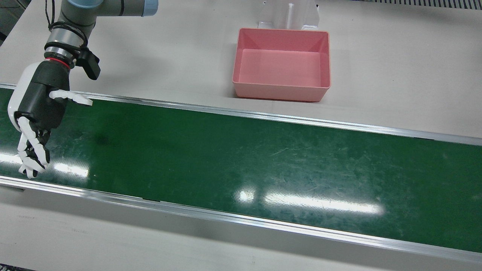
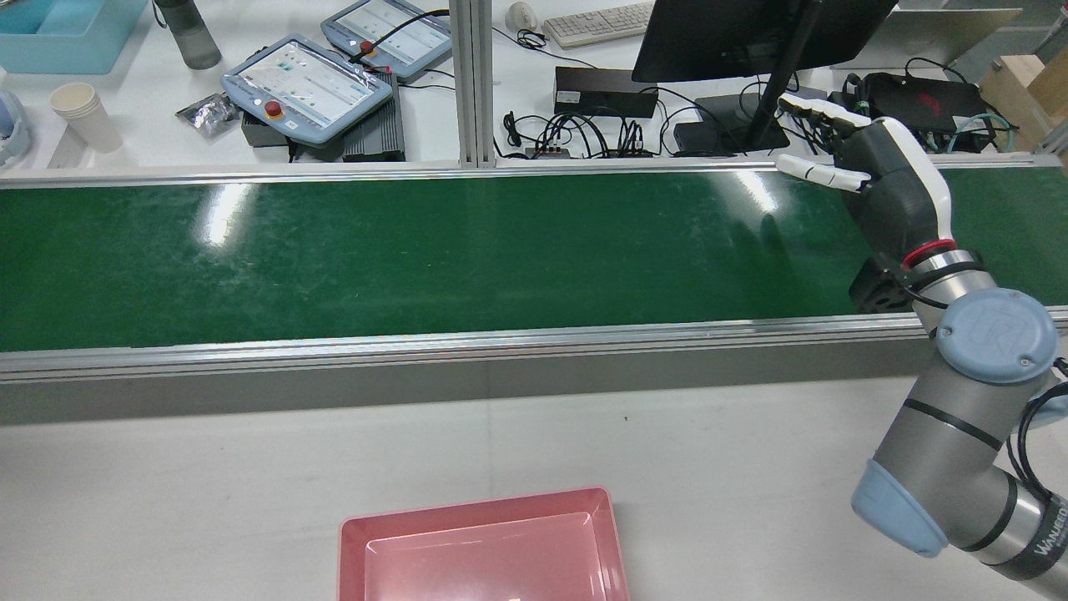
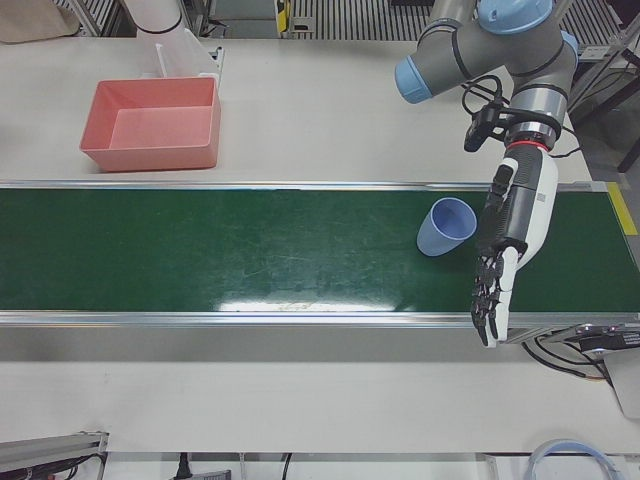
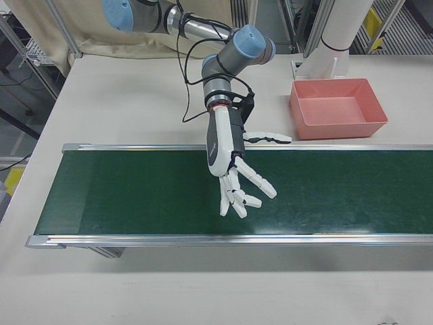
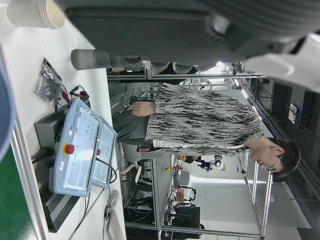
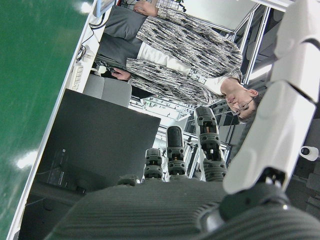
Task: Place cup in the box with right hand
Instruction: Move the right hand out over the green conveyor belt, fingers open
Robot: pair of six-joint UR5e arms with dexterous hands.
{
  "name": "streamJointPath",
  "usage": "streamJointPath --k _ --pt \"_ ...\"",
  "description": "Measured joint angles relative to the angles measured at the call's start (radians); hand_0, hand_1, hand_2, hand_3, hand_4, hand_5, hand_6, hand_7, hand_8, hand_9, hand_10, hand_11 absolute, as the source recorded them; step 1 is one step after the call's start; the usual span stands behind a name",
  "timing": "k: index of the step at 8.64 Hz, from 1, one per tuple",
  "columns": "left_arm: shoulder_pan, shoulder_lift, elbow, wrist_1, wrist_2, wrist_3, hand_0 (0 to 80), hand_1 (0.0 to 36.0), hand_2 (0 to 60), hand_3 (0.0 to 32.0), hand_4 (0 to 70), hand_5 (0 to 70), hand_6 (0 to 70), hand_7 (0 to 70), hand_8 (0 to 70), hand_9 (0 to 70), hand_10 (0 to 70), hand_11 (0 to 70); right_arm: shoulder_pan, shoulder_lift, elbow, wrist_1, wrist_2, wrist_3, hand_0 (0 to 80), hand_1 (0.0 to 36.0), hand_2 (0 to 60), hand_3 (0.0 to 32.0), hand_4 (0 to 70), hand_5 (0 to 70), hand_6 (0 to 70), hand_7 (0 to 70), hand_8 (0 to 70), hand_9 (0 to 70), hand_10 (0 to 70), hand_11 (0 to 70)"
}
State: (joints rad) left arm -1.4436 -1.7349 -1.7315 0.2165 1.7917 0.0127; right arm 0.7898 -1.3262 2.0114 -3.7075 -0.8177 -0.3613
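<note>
Over green belt (image 4: 135, 189), right hand (image 4: 230, 159) fingers spread (empty), blue cup (image 3: 446, 227) beside left hand (image 3: 510, 235)

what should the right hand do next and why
Probably sweep the open right hand along the belt toward the cup: it holds nothing, and the cup sits far off beside the left hand, outside the right-front view.

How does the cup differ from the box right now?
The cup is blue and round; the box is pink and rectangular. The cup is on the green belt; the box is on the white table behind it. The cup is smaller. Both are empty and open-topped.
</note>
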Motion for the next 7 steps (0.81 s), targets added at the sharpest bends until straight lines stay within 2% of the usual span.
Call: streamJointPath --k 3,6,7 --pt "0.0 0.0 0.0 -0.001 0.001 0.0 0.0 0.0 0.0 0.0 0.0 0.0 0.0 0.0 0.0 0.0 0.0 0.0 -0.094 0.015 0.023 -0.045 0.14 -0.027 46.5 13.8 13.7 0.0 21.9 2.3 8.5 39.5 5.6 15.7 0.0 0.0" --pt "-0.001 0.0 0.001 -0.001 0.0 0.0 0.0 0.0 0.0 0.0 0.0 0.0 0.0 0.0 0.0 0.0 0.0 0.0 -0.123 0.014 -0.002 -0.046 0.192 -0.038 45.6 12.1 13.9 0.0 25.7 1.7 9.0 42.5 5.5 16.0 0.0 0.0" --pt "-0.001 0.0 0.001 -0.002 0.0 0.0 0.0 0.0 0.0 0.0 0.0 0.0 0.0 0.0 0.0 0.0 0.0 0.0 -0.124 0.017 -0.021 -0.045 0.201 -0.039 45.7 11.5 11.6 0.0 26.3 1.6 9.1 42.8 5.3 15.7 0.0 0.0"
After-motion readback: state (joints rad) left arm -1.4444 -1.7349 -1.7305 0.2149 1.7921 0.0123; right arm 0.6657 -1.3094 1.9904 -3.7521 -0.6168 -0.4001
